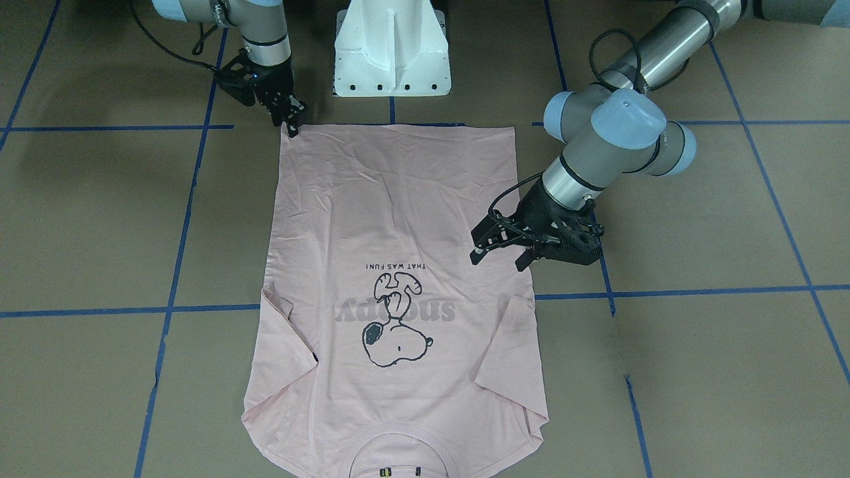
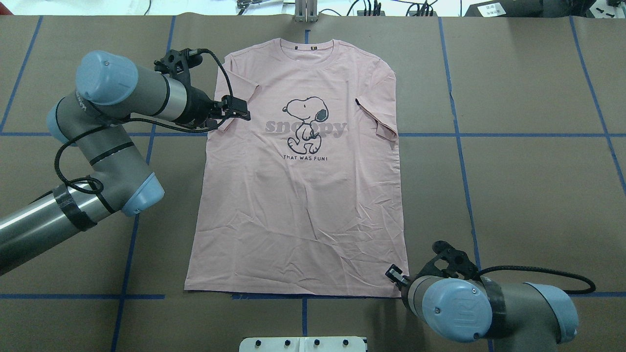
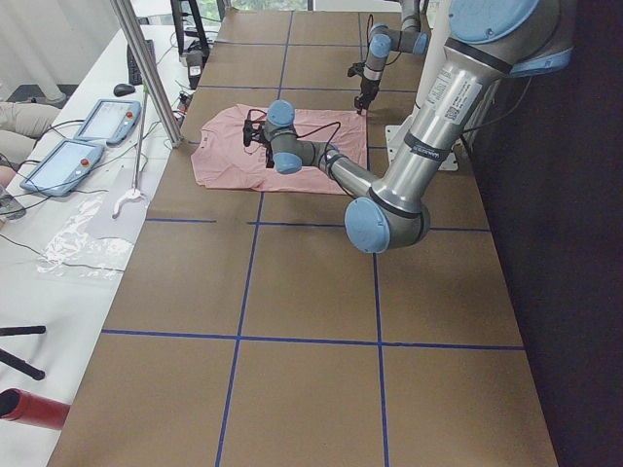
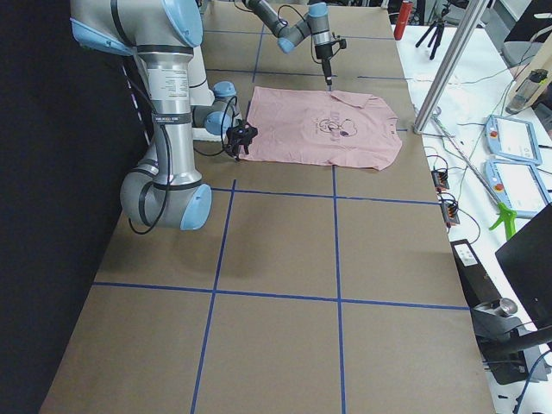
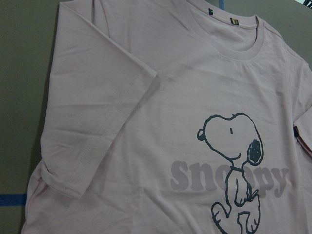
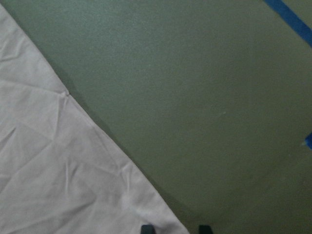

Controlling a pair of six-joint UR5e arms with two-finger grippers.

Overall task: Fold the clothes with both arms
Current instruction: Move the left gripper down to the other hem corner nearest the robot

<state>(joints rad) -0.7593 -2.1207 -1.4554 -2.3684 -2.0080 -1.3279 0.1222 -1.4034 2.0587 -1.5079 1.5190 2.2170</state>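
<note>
The pale pink T-shirt lies flat on the brown table with the Snoopy print up, its collar at the far edge and its hem near the robot's base. My left gripper hovers open over the shirt's side edge, just below the left sleeve. The left wrist view looks down on that sleeve and the print, and no fingers show in it. My right gripper points down at the hem's right corner. Its fingertips stand slightly apart, with the corner's edge between them.
The white pedestal base stands just behind the hem. Blue tape lines grid the table. A metal pole rises past the collar end, and teach pendants lie on a side bench.
</note>
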